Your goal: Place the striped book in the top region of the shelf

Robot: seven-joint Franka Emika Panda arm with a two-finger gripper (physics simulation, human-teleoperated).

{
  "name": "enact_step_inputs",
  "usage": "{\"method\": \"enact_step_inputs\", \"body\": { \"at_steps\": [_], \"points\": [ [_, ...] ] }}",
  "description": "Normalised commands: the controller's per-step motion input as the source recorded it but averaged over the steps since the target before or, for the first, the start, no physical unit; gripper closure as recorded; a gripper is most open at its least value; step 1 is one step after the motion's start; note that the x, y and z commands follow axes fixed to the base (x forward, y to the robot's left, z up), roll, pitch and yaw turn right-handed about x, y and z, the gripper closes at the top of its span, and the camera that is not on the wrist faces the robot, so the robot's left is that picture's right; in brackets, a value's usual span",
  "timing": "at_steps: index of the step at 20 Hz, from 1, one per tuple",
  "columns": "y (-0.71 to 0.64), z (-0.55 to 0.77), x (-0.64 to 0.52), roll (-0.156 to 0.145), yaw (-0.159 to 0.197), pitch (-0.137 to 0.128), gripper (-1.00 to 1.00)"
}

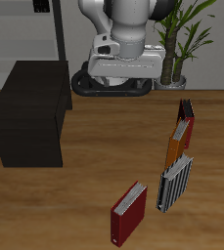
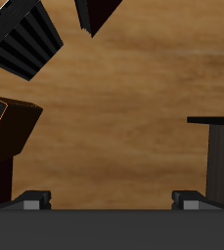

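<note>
The striped book (image 1: 175, 183) stands on the table near the front, with narrow black and white stripes; it also shows in the wrist view (image 2: 25, 44). The shelf (image 1: 30, 122) is a large matte black box on the table, far from the books; one corner of it shows in the wrist view (image 2: 219, 156). My gripper (image 1: 117, 76) hangs high near the robot's base, well behind the books and apart from both. In the wrist view the gripper (image 2: 112, 200) is open and empty, with its fingertips (image 2: 33, 198) far apart.
An orange book (image 1: 179, 143) stands just behind the striped book, and a dark book (image 1: 185, 110) stands behind that. A dark red book (image 1: 128, 213) stands nearest the table's front edge. A grey open-frame rack (image 1: 25, 29) and a potted plant (image 1: 187, 34) stand at the back.
</note>
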Motion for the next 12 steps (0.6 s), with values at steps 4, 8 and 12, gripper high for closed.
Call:
{"method": "enact_step_inputs", "body": {
  "at_steps": [4,8,12],
  "points": [
    [0.30,0.06,0.35,0.005,0.001,-0.007,-1.00],
    [0.42,0.10,0.56,-0.025,0.021,-0.030,-1.00],
    [0.27,0.11,0.50,-0.028,-0.026,-0.028,-1.00]
  ]
}}
